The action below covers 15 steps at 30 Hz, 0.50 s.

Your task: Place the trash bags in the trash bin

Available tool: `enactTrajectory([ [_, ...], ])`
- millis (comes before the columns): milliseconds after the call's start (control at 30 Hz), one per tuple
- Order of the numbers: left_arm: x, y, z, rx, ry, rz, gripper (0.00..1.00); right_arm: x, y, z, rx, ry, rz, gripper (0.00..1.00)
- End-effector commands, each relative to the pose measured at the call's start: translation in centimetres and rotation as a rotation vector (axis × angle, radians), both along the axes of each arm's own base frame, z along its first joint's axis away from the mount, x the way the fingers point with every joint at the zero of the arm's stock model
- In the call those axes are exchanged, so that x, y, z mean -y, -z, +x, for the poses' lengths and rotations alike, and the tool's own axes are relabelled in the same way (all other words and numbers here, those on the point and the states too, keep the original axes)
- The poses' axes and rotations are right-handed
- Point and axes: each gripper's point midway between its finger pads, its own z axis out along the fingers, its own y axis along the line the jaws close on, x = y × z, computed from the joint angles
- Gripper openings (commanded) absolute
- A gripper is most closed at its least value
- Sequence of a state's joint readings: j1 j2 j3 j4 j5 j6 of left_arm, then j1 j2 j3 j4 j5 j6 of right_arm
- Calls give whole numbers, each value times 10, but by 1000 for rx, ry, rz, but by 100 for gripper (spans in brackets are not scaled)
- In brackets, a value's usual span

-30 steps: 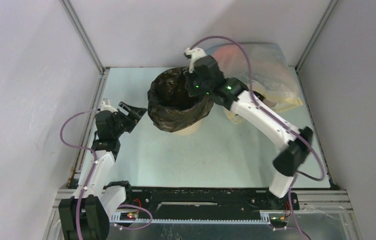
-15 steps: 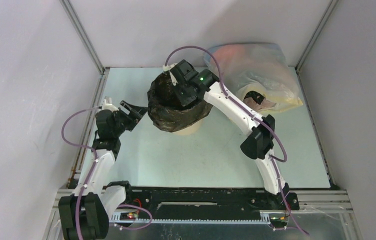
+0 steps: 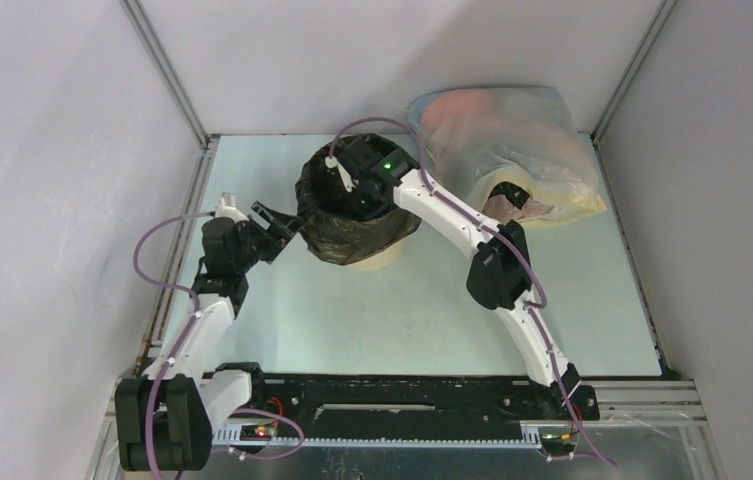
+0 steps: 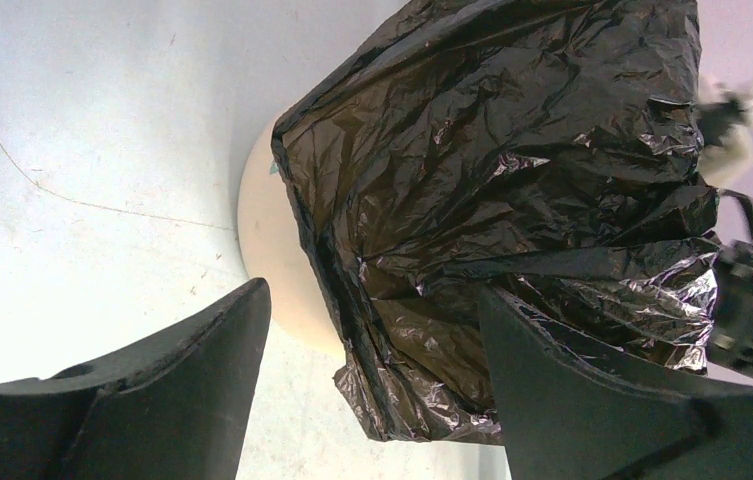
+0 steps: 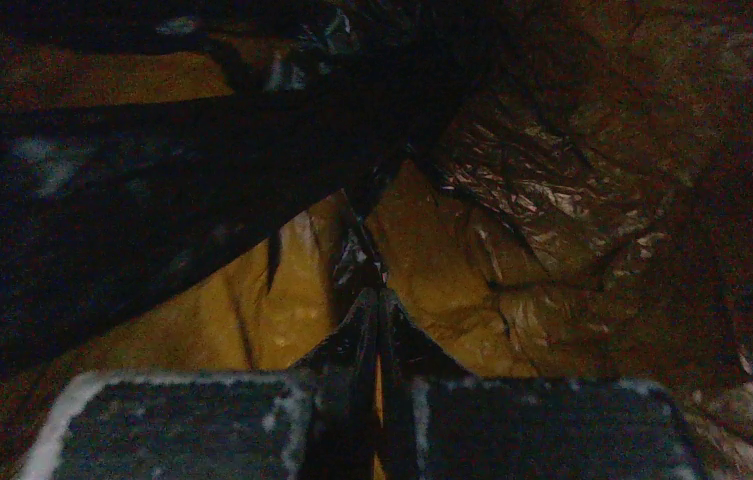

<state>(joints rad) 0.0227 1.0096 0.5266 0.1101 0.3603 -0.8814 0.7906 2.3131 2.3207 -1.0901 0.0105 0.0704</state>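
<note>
The trash bin (image 3: 377,258) is mostly covered by the trash bag (image 3: 337,235); only a strip of its lower wall is seen. From above, the right hand (image 5: 379,293) is hidden in the bag's mouth. In its own dim view, whether plastic is pinched cannot be told. The left hand (image 4: 372,300) is in plain view from above.

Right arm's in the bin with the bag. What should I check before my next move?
1. Right gripper shut on a fold of the bag, inside the bin: ok.
2. Left gripper open beside the bag: ok.
3. Left gripper clear of the bag: cannot tell.
4. Bin upright: ok.
5. Bag draped over the bin, near side: ok; far side hidden: cannot tell.
</note>
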Motion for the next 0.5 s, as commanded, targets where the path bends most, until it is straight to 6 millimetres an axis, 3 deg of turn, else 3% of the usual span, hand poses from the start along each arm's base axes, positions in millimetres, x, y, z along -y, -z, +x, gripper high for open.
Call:
enactTrajectory([
  [0, -1, -21, 8, 80, -5, 24, 81, 3, 28, 8, -53, -7, -5, 0],
  [467, -8, -8, 7, 57, -56, 32, 81, 15, 119, -1, -182, 25, -115, 0],
])
